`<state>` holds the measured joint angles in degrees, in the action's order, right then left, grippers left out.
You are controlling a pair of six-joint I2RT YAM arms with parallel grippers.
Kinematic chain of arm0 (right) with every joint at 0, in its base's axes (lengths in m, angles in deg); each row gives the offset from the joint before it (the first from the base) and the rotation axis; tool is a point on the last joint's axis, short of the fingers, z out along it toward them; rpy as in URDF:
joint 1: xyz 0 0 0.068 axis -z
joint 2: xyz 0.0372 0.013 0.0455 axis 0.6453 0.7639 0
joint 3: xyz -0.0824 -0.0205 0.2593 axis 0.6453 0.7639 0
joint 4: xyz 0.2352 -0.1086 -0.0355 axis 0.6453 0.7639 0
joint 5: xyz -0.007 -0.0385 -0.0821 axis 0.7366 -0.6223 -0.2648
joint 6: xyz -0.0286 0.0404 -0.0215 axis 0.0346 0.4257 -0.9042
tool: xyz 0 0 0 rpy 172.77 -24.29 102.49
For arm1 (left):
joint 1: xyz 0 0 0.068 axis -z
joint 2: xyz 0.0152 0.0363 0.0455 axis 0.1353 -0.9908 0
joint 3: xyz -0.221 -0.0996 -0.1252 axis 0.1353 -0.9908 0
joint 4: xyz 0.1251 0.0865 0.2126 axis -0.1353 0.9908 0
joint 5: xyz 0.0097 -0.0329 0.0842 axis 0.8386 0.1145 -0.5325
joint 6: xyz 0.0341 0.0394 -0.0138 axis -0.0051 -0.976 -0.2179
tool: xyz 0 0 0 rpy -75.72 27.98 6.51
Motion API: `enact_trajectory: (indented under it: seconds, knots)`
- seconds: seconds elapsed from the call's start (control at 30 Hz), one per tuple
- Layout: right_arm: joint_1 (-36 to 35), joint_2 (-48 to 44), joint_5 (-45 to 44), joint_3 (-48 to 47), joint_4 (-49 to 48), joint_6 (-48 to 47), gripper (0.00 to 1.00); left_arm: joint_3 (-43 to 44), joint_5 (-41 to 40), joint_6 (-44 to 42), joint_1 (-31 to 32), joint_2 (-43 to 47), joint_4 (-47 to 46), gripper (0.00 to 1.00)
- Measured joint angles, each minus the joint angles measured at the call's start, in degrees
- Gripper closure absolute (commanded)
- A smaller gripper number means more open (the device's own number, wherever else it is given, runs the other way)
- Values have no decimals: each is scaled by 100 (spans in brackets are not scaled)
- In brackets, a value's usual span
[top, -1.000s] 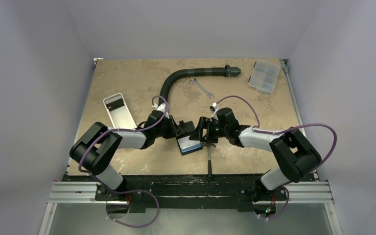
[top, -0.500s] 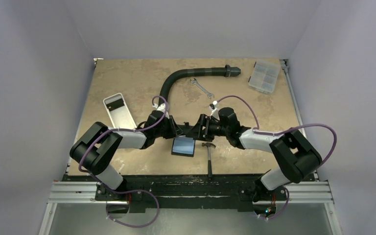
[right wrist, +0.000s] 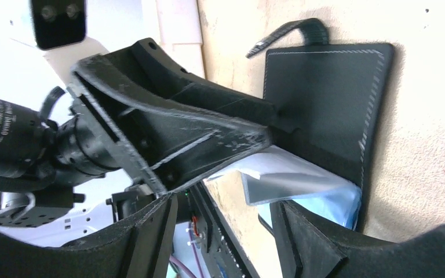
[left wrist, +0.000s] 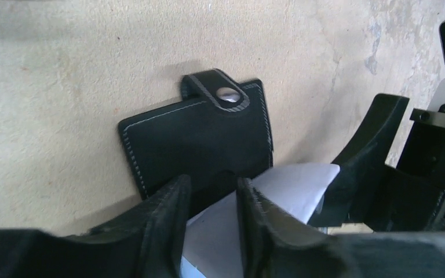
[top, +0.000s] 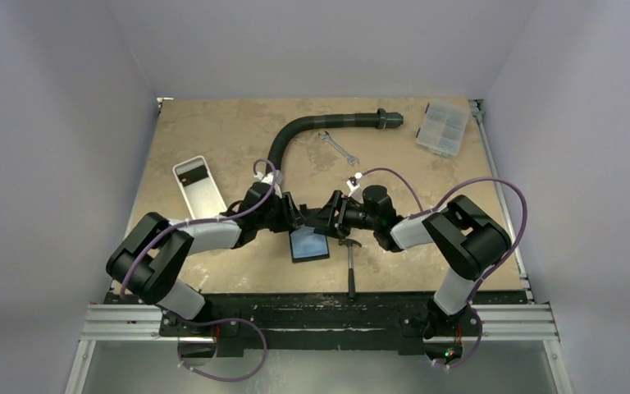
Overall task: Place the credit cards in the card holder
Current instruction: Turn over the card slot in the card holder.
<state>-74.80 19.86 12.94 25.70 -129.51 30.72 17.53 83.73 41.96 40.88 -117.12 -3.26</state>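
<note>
The card holder (left wrist: pixel 197 133) lies unfolded on the counter (top: pixel 213 131). The left pincer (left wrist: pixel 213 194), spread a little, is right over it. The right pincer (right wrist: pixel 223 211) is spread wide.

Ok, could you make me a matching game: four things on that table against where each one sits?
1 card holder
2 wrench
3 clear box
4 white tray

a far right corner
b left side
c centre, next to the hammer
d mid-table, just in front of the hose

Pairs: 1-c, 2-d, 3-a, 4-b
</note>
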Motion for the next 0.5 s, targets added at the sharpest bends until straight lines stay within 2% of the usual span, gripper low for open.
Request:
enact_trajectory:
  seconds: [0.13, 0.23, 0.43, 0.5]
  knots:
    - [0, -44, -105, 0, 66, -48, 30, 258, -72, -238, -125, 448, 752, 41]
    - [0, -146, -188, 0, 223, -149, 28, 570, -289, -424, -214, 1010, 1397, 40]
    - [0, -199, -256, -162, 472, -310, 26, 610, -393, -538, -249, 1989, 1858, 64]
    - [0, -199, -260, -273, 549, -348, 25, 413, -286, -492, -249, 2144, 1827, 69]
